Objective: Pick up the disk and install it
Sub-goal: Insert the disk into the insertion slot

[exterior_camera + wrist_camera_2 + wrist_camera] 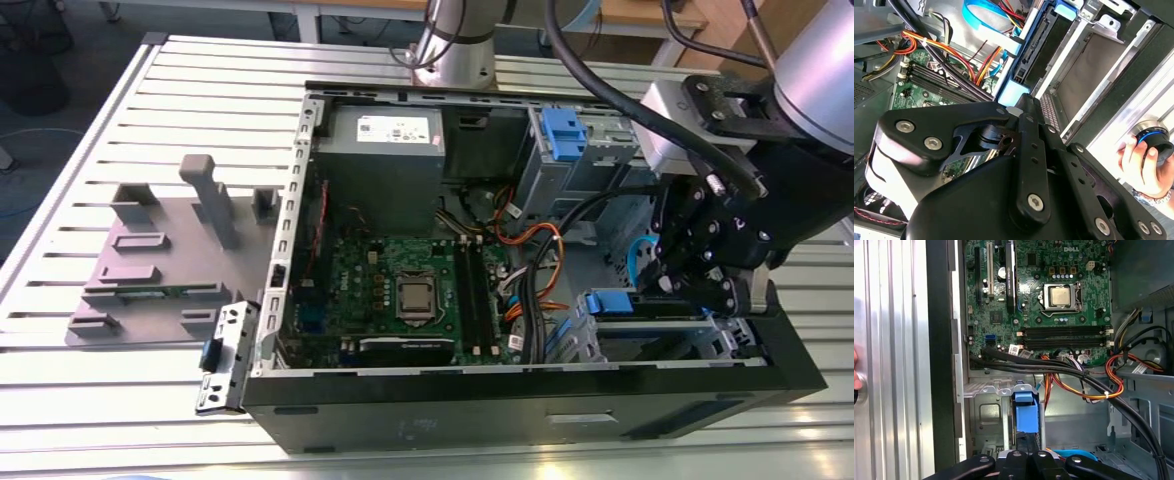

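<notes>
Cannot tell the grip of the tool [681, 290]. Risks jamming the disk [609, 301] askew in the bay [667, 338], or snagging cables [529, 238].

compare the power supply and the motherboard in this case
The power supply is a grey metal box with a white sticker; the motherboard is a flat green board. The power supply is bulky; the motherboard is thin, carrying a processor socket. Both sit inside the open case.

The motherboard [400, 290] is green, its wires [1074, 385] orange, red and yellow; the disk [1027, 412] carries a blue tab; the hand [1026, 456] is black; the ribbed desk [160, 80] is silver.
</notes>
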